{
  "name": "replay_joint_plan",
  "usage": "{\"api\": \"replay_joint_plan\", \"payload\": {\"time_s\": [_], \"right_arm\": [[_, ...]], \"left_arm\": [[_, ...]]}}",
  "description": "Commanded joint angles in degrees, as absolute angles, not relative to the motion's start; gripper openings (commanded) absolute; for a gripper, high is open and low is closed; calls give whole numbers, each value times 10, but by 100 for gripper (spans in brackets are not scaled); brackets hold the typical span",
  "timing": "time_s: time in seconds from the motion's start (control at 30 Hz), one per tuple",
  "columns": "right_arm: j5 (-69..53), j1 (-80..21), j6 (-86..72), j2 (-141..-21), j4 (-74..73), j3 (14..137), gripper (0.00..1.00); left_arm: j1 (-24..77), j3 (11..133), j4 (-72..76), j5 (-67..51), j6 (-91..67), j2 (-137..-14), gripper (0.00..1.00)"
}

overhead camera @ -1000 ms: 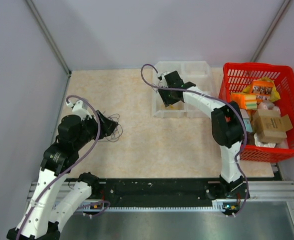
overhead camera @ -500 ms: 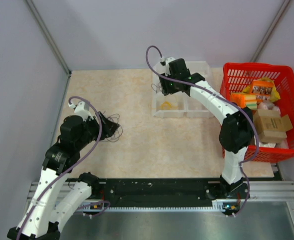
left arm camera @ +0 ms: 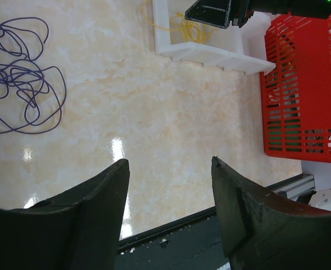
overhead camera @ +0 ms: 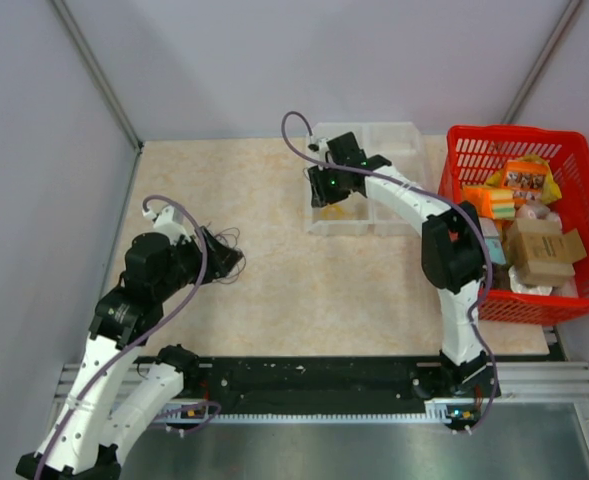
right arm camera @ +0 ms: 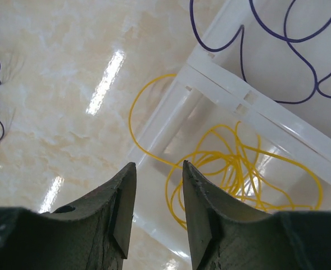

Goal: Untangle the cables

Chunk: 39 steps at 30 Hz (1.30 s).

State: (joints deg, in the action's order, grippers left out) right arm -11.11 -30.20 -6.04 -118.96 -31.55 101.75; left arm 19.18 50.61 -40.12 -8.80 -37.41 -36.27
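From above, the dark tangle (overhead camera: 226, 256) lies on the table at the left. The left gripper (overhead camera: 214, 258) is right beside it, so that arm is by far the nearer one. The right gripper (overhead camera: 324, 186) hangs over the clear tray (overhead camera: 394, 135), where the yellow cable (overhead camera: 338, 209) lies just off at about 5 o'clock.

Through the left wrist camera, the jaws stand wide apart with nothing between them. The tangle spreads out at about 10 o'clock, well off the line of the gap. I'd judge a grab needs a swing that way first.

Through the right wrist camera, the jaws show only a narrow gap, and nothing is caught in it. The yellow cable is bunched in the nearest tray compartment at 3 o'clock from the fingertips. One loop of it spills over the tray wall onto the table at about 12. A purple strand (right arm camera: 289, 34) lies in the compartment beyond, farther out towards 1 o'clock.
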Motion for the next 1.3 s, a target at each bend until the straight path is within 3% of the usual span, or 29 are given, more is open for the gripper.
{"api": "replay_joint_plan", "payload": {"time_s": [0.0,0.2,0.5,0.57,0.7,0.87,1.27], "right_arm": [[-171,-299,-33,-1205,-287,1031,42],[-176,-301,51,-1236,-302,1042,50],[-185,-301,103,-1261,-337,1075,46],[-184,-301,103,-1267,-340,1076,41],[-186,-301,100,-1274,-345,1080,18],[-177,-300,87,-1270,-345,1084,1],[-65,-281,73,-1274,-344,1053,0]], "left_arm": [[190,502,-367,-104,-376,-370,64],[191,500,-361,-111,-374,-371,64],[191,498,-364,-110,-372,-367,64],[191,497,-363,-112,-374,-367,64],[191,497,-364,-111,-373,-365,64],[191,497,-367,-109,-373,-364,64],[191,494,-374,-103,-374,-359,64]]}}
